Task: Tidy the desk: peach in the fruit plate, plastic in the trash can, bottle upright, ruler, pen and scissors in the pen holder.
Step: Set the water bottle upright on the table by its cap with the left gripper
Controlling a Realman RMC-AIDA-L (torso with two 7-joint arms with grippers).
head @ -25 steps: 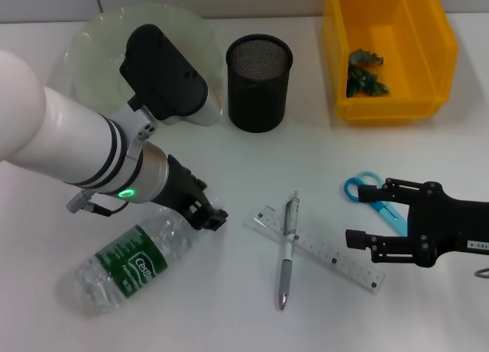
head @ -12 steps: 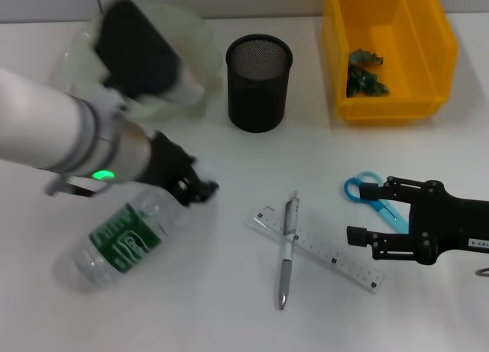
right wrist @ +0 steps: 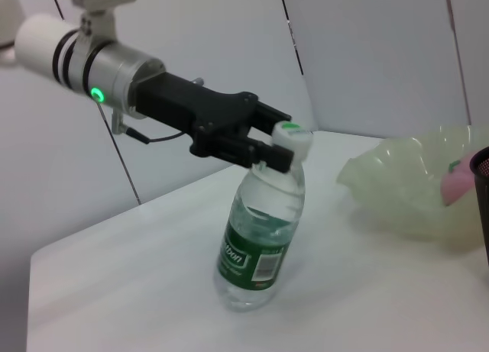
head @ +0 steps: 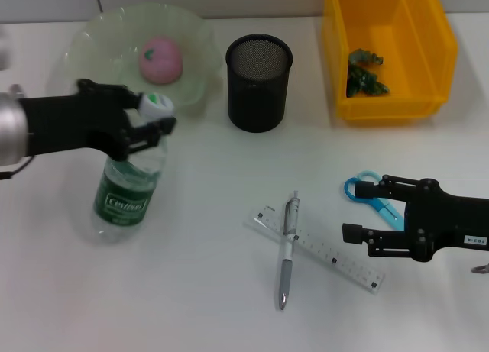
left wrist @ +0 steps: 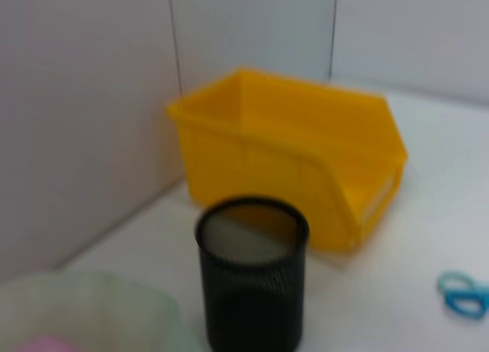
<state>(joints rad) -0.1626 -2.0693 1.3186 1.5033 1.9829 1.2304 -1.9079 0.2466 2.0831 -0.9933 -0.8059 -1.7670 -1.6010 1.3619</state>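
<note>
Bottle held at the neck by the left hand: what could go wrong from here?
1. The bottle leans while the left hand grips only its neck; released now, it might topple.
2. It stands close to the fruit plate with the peach, so a fall could hit the rim.
3. The right hand hovers beside the scissors; reaching in might nudge the ruler.

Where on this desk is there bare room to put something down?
Bare: the near table between the bottle, gripped at the neck by the left gripper, and the ruler. Crowded: the ruler, crossing pen, scissors beside the right gripper.
</note>
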